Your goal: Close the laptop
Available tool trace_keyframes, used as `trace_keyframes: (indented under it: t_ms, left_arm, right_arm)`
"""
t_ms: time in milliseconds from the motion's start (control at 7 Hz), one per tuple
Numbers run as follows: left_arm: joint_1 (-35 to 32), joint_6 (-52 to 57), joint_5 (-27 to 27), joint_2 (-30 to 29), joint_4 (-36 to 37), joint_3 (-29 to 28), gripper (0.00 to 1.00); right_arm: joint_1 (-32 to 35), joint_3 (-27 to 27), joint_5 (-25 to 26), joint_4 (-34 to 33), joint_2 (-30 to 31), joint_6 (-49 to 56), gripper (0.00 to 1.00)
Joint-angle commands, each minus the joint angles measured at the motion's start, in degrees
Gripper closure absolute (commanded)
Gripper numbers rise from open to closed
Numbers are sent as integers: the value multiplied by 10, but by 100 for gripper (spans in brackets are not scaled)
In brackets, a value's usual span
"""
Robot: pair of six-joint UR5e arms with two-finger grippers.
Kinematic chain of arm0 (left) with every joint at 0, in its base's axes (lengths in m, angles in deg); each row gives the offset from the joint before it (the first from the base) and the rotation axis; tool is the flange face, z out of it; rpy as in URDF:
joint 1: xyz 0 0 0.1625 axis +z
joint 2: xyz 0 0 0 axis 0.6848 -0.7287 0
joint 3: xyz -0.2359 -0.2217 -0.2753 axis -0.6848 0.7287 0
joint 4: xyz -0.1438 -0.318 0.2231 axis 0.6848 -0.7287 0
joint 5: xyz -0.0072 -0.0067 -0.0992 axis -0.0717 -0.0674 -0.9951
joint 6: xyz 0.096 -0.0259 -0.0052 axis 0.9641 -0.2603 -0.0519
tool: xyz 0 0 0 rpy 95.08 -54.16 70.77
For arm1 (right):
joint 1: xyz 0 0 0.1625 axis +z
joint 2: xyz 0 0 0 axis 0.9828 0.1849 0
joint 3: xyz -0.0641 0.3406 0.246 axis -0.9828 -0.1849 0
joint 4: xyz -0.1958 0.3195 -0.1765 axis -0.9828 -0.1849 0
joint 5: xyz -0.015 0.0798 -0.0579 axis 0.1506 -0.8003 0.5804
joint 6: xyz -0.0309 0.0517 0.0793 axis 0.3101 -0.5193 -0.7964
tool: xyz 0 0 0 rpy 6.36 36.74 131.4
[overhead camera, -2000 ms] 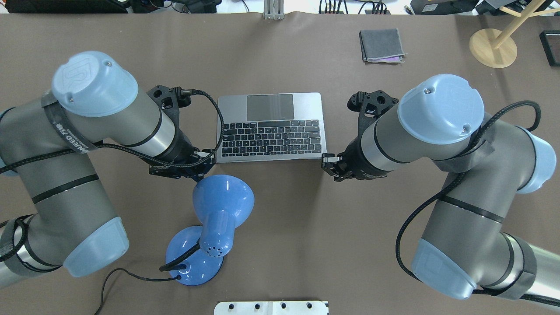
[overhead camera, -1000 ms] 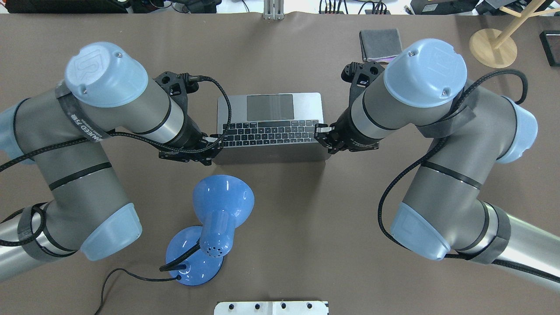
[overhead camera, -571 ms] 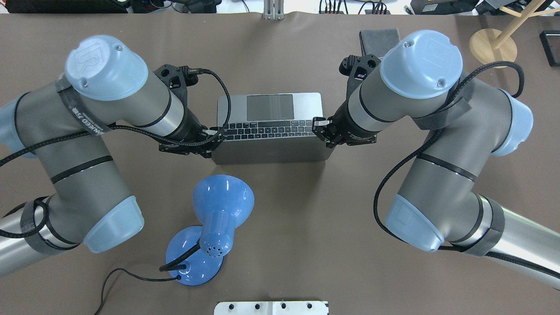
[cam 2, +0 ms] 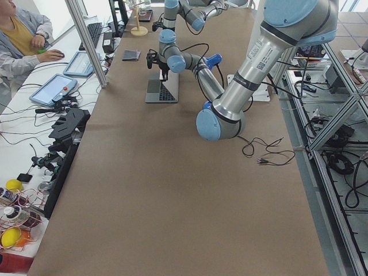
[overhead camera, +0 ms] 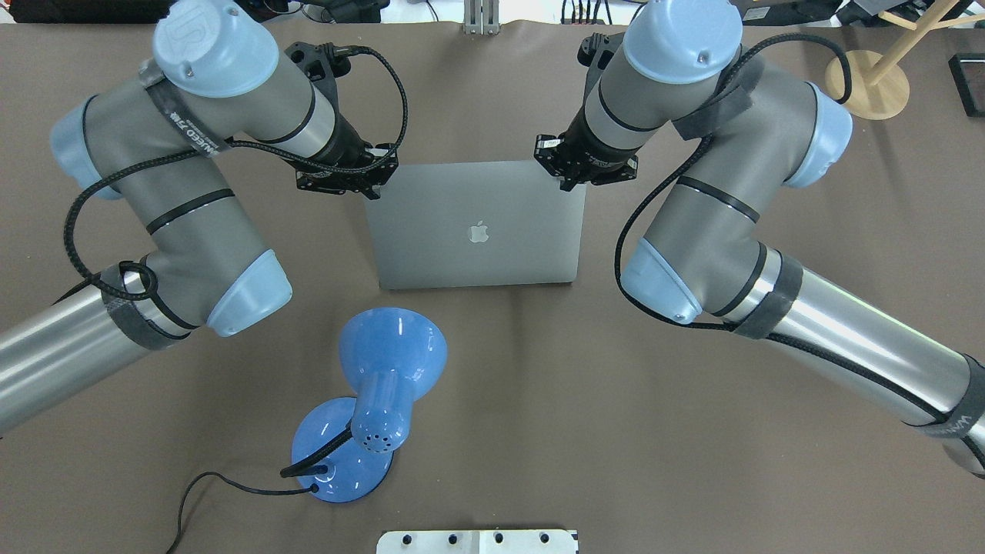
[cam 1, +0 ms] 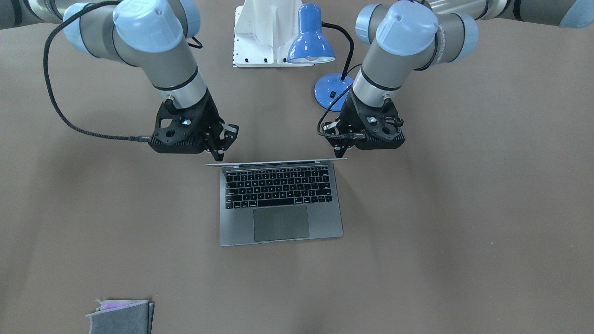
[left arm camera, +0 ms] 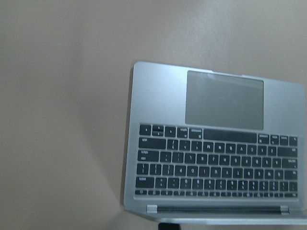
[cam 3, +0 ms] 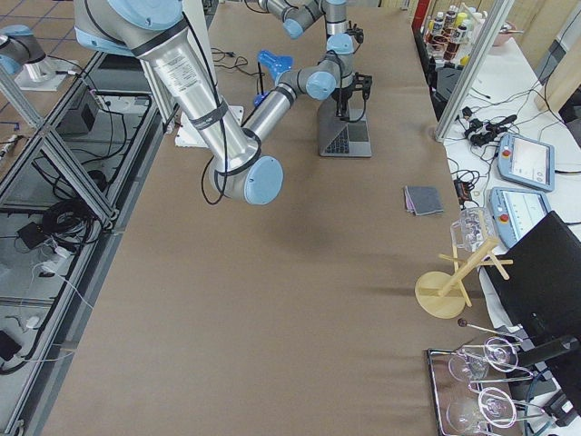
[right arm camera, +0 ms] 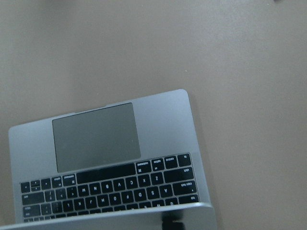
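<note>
Overhead exterior: laptop (overhead camera: 477,231), lid half-lowered, just beyond blue lamp (overhead camera: 385,385). Left gripper (overhead camera: 376,191), right gripper (overhead camera: 567,183): fingers together, at lid's top corners. Advice: press both corners evenly, lower gently.

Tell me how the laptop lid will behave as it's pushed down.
The laptop lid looks thin, rigid metal, so it should swing as one piece on its hinge. Its smooth finish looks slippery. Leaning over the keys, it may drop shut.

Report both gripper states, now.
Left gripper: closed, holding nothing, tip at the laptop lid's top edge.
Right gripper: closed, holding nothing, tip at the same edge.
</note>
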Motion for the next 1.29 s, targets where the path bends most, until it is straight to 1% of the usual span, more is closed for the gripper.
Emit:
trace_keyframes:
  t_ms: [0,286,429,571,714,1143]
  left_arm:
    - [-5,0,14,-17,-47,-65,100]
    - [-6,16,22,-22,-63,-95,100]
    - [-6,16,29,-37,-90,-137,100]
    - [-6,16,33,-59,-109,-180,100]
    - [-6,17,33,-60,-110,-190,100]
    - [-5,31,41,-80,-150,-257,100]
  right_arm:
    - [16,-97,-10,54,-37,1,100]
    - [16,-158,-10,100,-52,1,100]
    - [16,-194,-12,125,-58,1,100]
    - [16,-222,-23,134,-75,1,100]
    - [16,-244,-26,138,-84,1,100]
    - [16,-299,-37,168,-98,1,100]
